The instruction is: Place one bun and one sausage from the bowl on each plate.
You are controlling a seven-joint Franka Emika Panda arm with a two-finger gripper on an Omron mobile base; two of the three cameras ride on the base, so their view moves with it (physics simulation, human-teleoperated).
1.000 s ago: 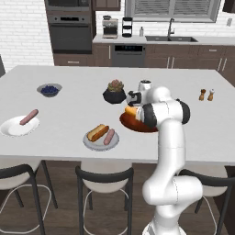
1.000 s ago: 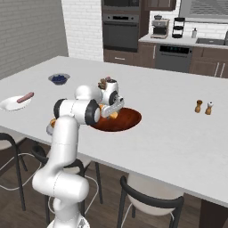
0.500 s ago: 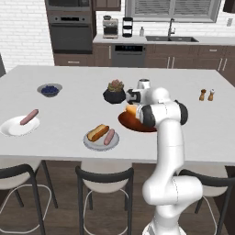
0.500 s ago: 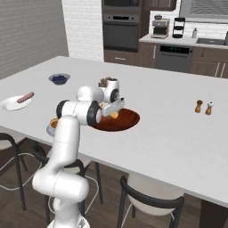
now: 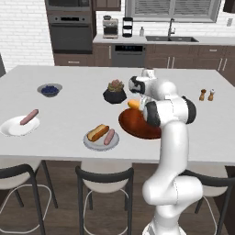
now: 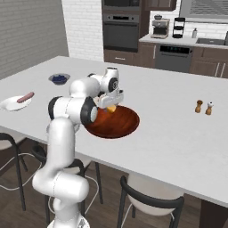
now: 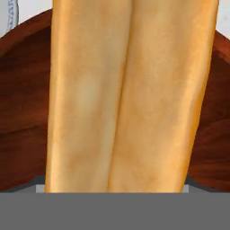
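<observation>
Hand view: I've got a bun (image 7: 128,96) square between wide-spread jaws, apparently gripped, over the bowl (image 7: 24,103). From the left base camera, gripper (image 5: 134,103) sits at the bowl's 11 o'clock rim. Grey plate (image 5: 90,142) already has bun plus sausage (image 5: 109,137): done. White plate (image 5: 10,128), far at 9 o'clock, has only a sausage (image 5: 29,117); this bun is what's left.

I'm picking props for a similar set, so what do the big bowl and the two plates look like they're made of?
The bowl looks like dark polished wood: reddish-brown with streaky grain and a soft sheen. The plate holding a single sausage seems glazed ceramic: bright white and glossy. The grey plate under the bun looks matte, perhaps stoneware or metal; its finish is hard to tell.
</observation>
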